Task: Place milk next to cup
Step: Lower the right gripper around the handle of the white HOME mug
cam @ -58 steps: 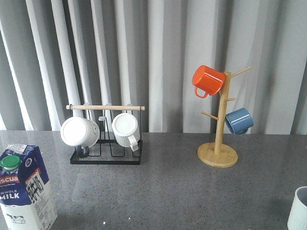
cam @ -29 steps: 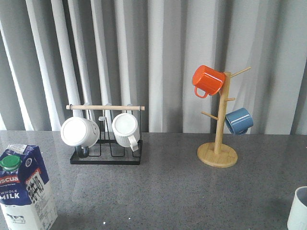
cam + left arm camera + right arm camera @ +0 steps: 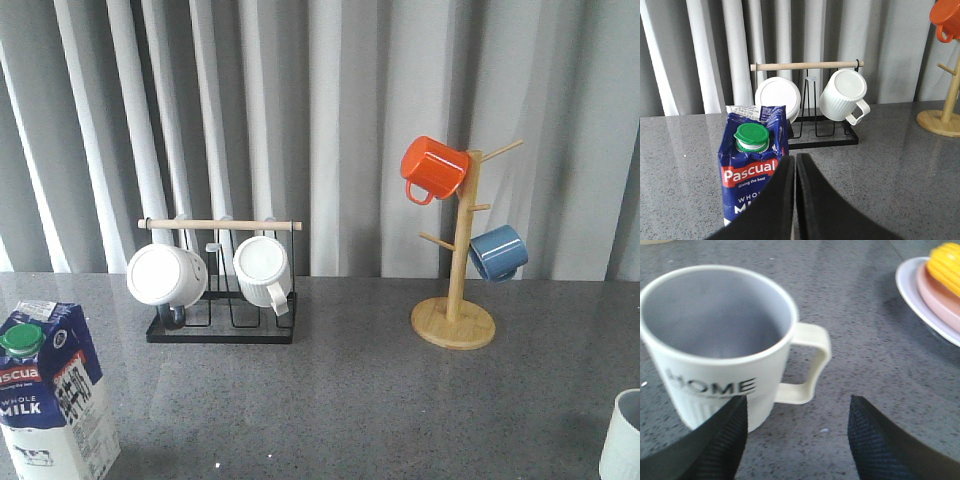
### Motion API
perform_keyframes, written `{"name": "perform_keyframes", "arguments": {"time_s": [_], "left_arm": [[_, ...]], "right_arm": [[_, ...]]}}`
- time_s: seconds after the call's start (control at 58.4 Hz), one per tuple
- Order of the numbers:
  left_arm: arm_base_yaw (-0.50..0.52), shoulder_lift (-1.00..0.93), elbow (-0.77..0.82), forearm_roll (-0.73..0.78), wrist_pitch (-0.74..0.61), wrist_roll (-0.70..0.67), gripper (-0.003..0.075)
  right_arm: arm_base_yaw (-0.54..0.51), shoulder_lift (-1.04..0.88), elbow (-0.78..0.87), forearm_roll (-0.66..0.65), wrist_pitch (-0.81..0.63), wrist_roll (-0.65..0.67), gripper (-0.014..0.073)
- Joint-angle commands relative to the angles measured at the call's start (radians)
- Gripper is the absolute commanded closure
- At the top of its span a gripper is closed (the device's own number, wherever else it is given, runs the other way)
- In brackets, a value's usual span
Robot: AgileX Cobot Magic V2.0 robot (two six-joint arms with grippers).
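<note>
Your left gripper (image 3: 794, 172) sits high just in front of the milk (image 3: 755, 160), fingers pressed together, gripping nothing. Milk stands upright at the table's (image 3: 350, 390) near-left edge. Your right gripper (image 3: 797, 412) hangs just in front of the cup (image 3: 720, 345), fingers spread wide and empty, handle between them. Cup is upright at the near-right edge, well apart from the milk.

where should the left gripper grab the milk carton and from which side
Grip the milk carton across its flat side walls below the gable, coming in level from the robot's side. It stands upright; the sloped top and green cap give poor purchase. The left gripper is shut right in front of it, so it must open first.
</note>
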Motion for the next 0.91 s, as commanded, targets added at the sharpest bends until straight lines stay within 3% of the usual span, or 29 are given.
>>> {"name": "perform_keyframes", "arguments": {"time_s": [0.0,0.154,0.548,0.89], "left_arm": [[-0.006,-0.003,-0.032,-0.005,-0.078,-0.005,0.0715],[-0.006,-0.003,-0.032,-0.005,-0.070,-0.005,0.0713],[-0.006,-0.003,-0.032,-0.005,-0.057,-0.005,0.0707],[-0.006,-0.003,-0.032,-0.005,-0.057,-0.005,0.0700]], "right_arm": [[0.000,-0.014,-0.007,-0.006,-0.135,-0.013,0.0199],[0.000,-0.014,-0.007,0.023,-0.133,-0.042,0.0231],[0.000,-0.014,-0.007,0.268,-0.103,-0.245,0.0232],[0.000,0.057,-0.007,0.297,-0.144,-0.269,0.0230]]}}
